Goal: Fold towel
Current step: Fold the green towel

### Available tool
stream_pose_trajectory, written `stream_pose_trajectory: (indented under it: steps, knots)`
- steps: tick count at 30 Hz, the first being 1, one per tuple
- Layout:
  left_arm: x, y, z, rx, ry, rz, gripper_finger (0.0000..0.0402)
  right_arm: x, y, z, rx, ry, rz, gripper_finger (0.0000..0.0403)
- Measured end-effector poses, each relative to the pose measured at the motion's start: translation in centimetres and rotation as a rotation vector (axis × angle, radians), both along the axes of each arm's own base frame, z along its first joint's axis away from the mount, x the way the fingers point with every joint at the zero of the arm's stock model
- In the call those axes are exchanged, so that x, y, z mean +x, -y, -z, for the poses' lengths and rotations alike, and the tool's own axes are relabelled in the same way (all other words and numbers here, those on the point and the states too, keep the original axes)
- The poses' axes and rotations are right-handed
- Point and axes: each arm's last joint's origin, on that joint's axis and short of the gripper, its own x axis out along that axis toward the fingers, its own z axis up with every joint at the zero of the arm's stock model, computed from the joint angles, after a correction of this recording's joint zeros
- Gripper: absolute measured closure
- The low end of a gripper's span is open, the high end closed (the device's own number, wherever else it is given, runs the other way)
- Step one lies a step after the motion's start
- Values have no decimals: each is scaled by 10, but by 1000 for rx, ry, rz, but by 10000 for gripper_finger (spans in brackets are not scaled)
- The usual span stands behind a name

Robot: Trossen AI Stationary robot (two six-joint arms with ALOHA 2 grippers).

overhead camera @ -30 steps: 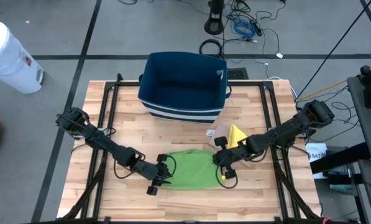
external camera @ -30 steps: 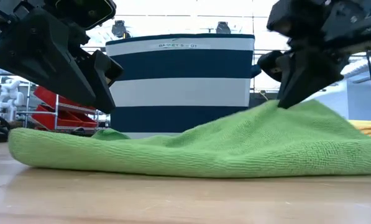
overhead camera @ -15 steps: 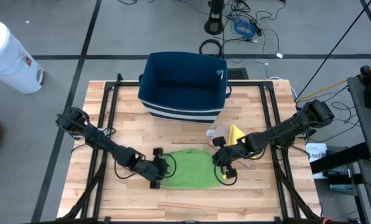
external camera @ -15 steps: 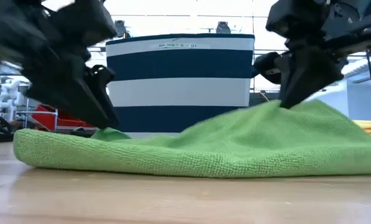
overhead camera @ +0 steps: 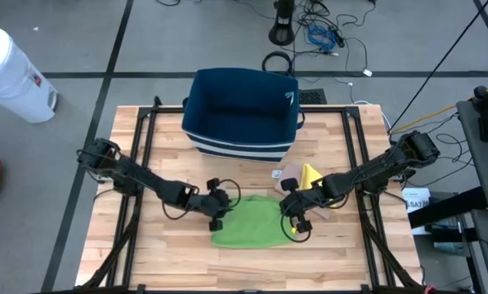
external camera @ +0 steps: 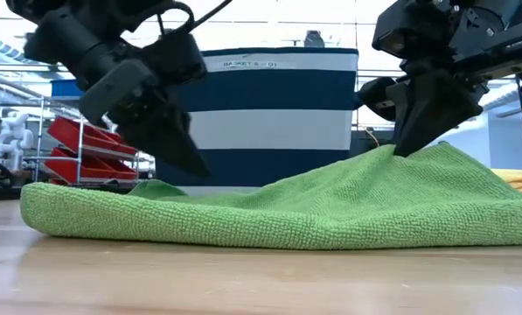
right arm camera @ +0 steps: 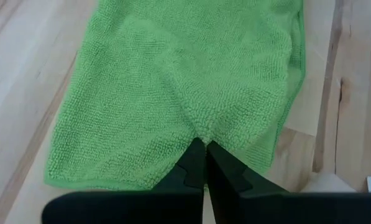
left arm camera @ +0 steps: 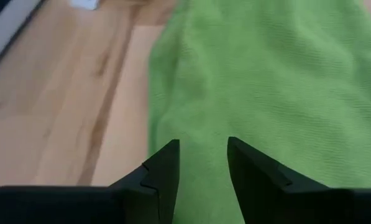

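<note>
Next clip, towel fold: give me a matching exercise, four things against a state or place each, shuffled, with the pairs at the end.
Things:
1. left end effector
2. right end effector
3. green towel
4. striped bin

States or places:
A. lies on the wooden table, bunched up at one edge
B. shut, pinching the towel's edge
C. stands at the far side, behind the towel
D. open above the towel, holding nothing

Pairs: 1-D, 2-B, 3-A, 4-C

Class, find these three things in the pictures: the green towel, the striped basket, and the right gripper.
green towel [overhead camera: 248, 226]: high view, middle of the cloth.
striped basket [external camera: 261, 118]: low view, white band of its front wall.
right gripper [right arm camera: 205, 149]: right wrist view, fingertips pinching the towel.
</note>
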Motion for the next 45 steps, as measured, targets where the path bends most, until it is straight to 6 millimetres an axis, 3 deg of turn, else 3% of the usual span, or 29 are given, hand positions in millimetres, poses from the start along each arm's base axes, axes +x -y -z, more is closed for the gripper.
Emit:
stream_pose_trajectory:
  steps: [6,14,28,37,45]
  knots:
    - [7,-9,7,-37,-22,75,262,1,0,0,2,8,-1,403]
    - [14,-20,25,-31,-52,47,271,1,0,-1,3,14,-2,403]
    - [14,-18,24,-19,-54,102,396,1,0,-1,3,13,-2,403]
    - [26,-10,9,153,47,175,357,1,0,-1,8,13,5,403]
    - [30,-26,10,110,32,211,299,1,0,-1,10,14,8,403]
